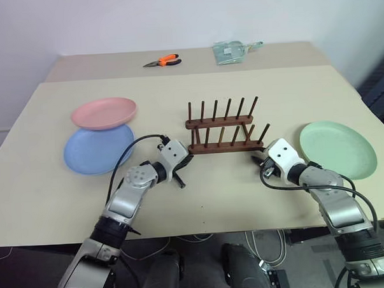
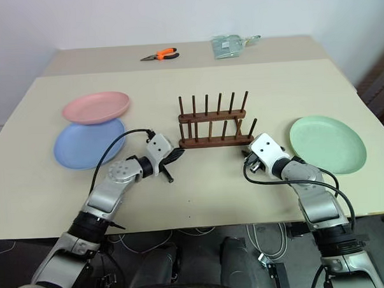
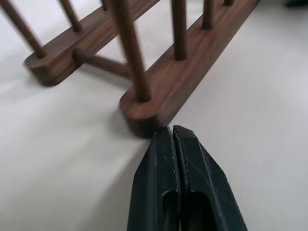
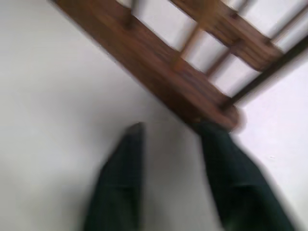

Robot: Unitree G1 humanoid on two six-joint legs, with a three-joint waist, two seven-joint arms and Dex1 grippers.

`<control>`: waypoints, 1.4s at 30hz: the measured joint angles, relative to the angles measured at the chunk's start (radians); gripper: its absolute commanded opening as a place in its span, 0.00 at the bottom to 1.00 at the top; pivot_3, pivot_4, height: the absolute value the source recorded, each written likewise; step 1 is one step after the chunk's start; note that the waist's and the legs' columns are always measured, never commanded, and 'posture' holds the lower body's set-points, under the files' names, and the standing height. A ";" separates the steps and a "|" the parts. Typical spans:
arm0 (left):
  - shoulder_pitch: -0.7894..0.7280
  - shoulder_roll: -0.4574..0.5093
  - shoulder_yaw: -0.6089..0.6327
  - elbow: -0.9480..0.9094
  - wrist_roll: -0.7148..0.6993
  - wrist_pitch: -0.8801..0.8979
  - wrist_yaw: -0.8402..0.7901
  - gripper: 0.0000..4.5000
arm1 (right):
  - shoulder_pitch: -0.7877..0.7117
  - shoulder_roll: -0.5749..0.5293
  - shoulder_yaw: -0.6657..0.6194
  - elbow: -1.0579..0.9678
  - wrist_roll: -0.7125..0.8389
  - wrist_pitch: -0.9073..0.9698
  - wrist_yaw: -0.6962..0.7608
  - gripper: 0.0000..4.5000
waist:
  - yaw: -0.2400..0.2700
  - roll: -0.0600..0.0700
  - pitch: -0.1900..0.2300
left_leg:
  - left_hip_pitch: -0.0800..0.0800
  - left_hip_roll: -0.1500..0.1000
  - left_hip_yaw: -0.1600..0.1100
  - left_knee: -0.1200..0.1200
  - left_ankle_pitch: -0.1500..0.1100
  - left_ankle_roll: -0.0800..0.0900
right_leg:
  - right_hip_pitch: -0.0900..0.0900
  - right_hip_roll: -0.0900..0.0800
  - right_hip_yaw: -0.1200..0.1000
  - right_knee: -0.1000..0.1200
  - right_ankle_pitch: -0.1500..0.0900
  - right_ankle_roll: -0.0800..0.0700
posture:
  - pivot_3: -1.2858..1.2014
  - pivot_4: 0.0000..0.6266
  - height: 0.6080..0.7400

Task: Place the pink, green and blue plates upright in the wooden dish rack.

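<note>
- The wooden dish rack (image 3: 159,91) could be pushed askew: its near bar's end sits just beyond the left gripper (image 3: 172,132), whose fingers are pressed together.
- The bar's other end lies just past the right gripper (image 4: 171,132), fingers apart; it could be clipped.

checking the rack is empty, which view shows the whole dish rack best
The left eye view: the whole wooden dish rack shows, pegs upright, no plates in it. The right eye view shows the same. The wrist views catch only its ends, close up.

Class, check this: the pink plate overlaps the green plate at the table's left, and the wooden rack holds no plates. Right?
Not quite. In the left eye view the pink plate overlaps the blue plate; the green plate lies alone on the right. The rack is indeed empty.
</note>
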 measured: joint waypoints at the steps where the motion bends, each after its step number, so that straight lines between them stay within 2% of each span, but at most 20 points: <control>1: 0.016 0.003 0.054 -0.022 -0.037 0.040 0.006 0.42 | 0.007 -0.003 0.000 -0.033 0.020 0.010 0.023 0.85 | -0.002 0.000 0.001 | -0.001 0.000 0.000 0.000 0.000 0.000 | -0.001 0.000 0.000 0.001 0.000 0.000 | 0.52 0.24 1.00; 2: 0.023 0.007 0.102 -0.039 -0.065 0.068 0.016 0.53 | 0.009 -0.003 0.000 -0.059 0.038 0.020 0.039 0.97 | -0.001 0.000 0.001 | -0.002 0.000 -0.001 0.000 0.000 0.000 | -0.002 0.000 0.000 0.001 0.000 0.000 | 0.52 0.24 1.00; 4: 0.019 0.003 0.193 -0.076 -0.109 0.110 0.066 0.75 | 0.009 -0.004 0.000 -0.096 0.057 0.030 0.061 1.00 | 0.003 0.000 0.001 | -0.002 0.000 -0.001 0.001 0.000 0.000 | -0.001 0.000 -0.001 0.000 0.000 0.000 | 0.52 0.24 1.00; 5: 0.002 -0.008 0.242 -0.084 -0.124 0.124 0.109 0.83 | 0.008 -0.005 0.001 -0.106 0.060 0.032 0.070 1.00 | 0.006 -0.001 0.002 | -0.002 0.000 -0.002 0.002 0.000 0.000 | -0.001 0.000 -0.001 0.000 0.000 0.000 | 0.52 0.24 1.00; 9: -0.203 -0.076 0.574 -0.127 -0.216 0.216 0.442 0.83 | -0.021 -0.010 0.056 -0.102 0.061 0.016 0.118 1.00 | 0.009 -0.006 0.004 | -0.002 -0.001 -0.003 0.002 0.000 -0.001 | 0.000 -0.001 -0.002 -0.001 0.000 0.001 | 0.52 0.24 1.00; 12: -0.275 -0.136 0.739 -0.192 -0.310 0.284 0.619 0.83 | -0.065 0.005 0.086 -0.059 0.050 -0.005 0.128 1.00 | 0.006 -0.006 0.004 | -0.002 -0.002 -0.002 0.001 0.000 -0.001 | 0.000 -0.001 -0.001 -0.002 0.001 0.002 | 0.52 0.24 1.00; 16: -0.272 -0.199 0.847 -0.216 -0.398 0.398 0.779 0.83 | -0.097 0.018 0.105 -0.032 0.044 -0.032 0.132 1.00 | 0.005 -0.007 0.005 | -0.002 -0.002 -0.003 0.001 0.000 -0.002 | 0.000 -0.001 -0.002 -0.001 0.002 0.001 | 0.52 0.24 1.00; 22: -0.266 -0.222 0.997 -0.250 -0.578 0.545 0.924 0.83 | -0.101 0.024 0.110 -0.004 0.043 -0.052 0.137 1.00 | 0.006 -0.009 0.005 | -0.002 -0.002 -0.003 0.002 0.001 -0.002 | 0.000 -0.001 -0.002 -0.001 0.002 0.000 | 0.52 0.24 1.00; 26: -0.286 -0.260 1.091 -0.157 -0.723 0.582 1.016 0.83 | -0.100 0.026 0.109 -0.004 0.043 -0.068 0.128 1.00 | 0.007 -0.009 0.005 | -0.002 -0.002 -0.003 0.002 0.001 -0.002 | 0.000 -0.001 -0.002 -0.001 0.002 0.000 | 0.52 0.24 1.00; 29: -0.331 -0.259 1.141 -0.048 -0.792 0.561 1.066 0.66 | -0.095 0.027 0.107 -0.005 0.040 -0.070 0.110 1.00 | 0.007 -0.010 0.006 | -0.002 -0.002 -0.003 0.002 0.001 -0.003 | 0.000 0.000 -0.002 -0.001 0.002 0.000 | 0.52 0.24 1.00; 35: -0.396 -0.191 1.137 0.157 -0.826 0.485 1.043 0.00 | -0.074 0.026 0.090 -0.030 0.037 -0.071 0.078 1.00 | 0.006 -0.010 0.006 | -0.002 -0.003 -0.002 0.001 0.001 -0.003 | 0.000 0.000 -0.002 -0.001 0.002 0.000 | 0.52 0.24 1.00; 39: -0.395 -0.156 0.994 0.140 -0.808 0.492 0.913 0.00 | -0.063 -0.012 0.030 -0.091 0.079 -0.020 0.094 1.00 | 0.010 -0.012 0.007 | -0.003 -0.003 -0.002 0.002 0.001 -0.003 | 0.000 -0.001 -0.002 -0.001 0.002 0.000 | 0.52 0.24 1.00; 42: -0.390 -0.146 0.844 0.027 -0.787 0.499 0.808 0.00 | -0.083 -0.051 -0.001 -0.154 0.093 0.002 0.108 1.00 | 0.013 -0.012 0.007 | -0.003 -0.003 -0.002 0.001 0.001 -0.003 | 0.000 -0.001 -0.001 -0.002 0.002 -0.001 | 0.52 0.24 1.00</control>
